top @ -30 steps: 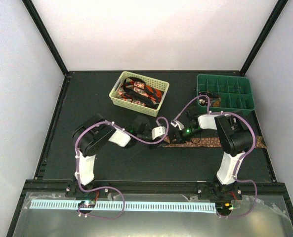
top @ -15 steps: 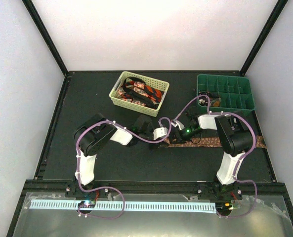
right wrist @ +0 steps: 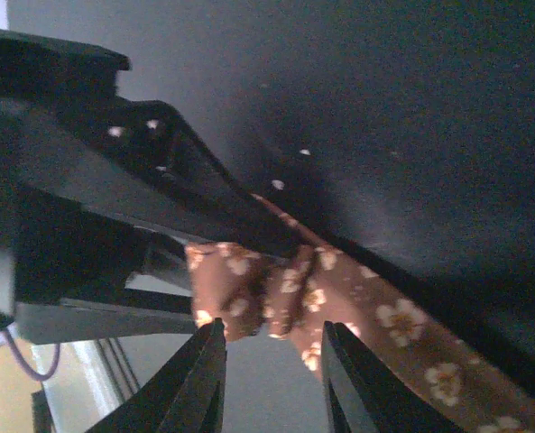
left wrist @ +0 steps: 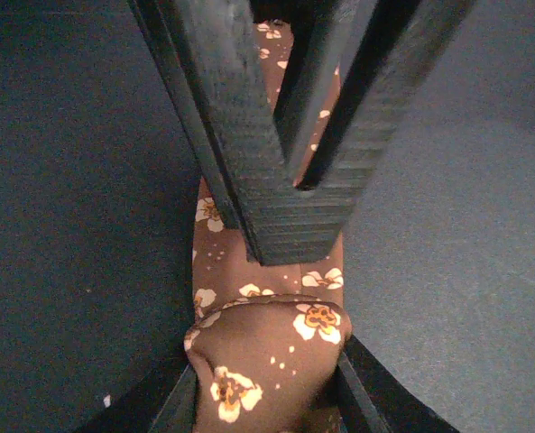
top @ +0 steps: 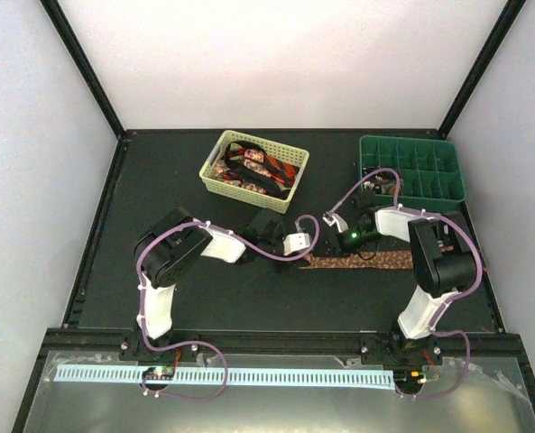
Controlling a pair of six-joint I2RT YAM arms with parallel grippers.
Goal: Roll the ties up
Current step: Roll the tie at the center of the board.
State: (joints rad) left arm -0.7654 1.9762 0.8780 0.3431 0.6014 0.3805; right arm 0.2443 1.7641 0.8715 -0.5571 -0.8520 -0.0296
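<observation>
While clenching the folded tie [left wrist: 276,338] in the left gripper [left wrist: 265,392], roll snugly toward three o'clock, keeping the released right gripper [right wrist: 272,338] clear.

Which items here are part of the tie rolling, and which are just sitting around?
Part of the job:
- brown flowered tie, flat on the table, one end partly rolled between the two arms
- red-and-black ties, piled in the basket

Just lying about:
- yellow lattice basket
- green divided tray, at the far right
</observation>
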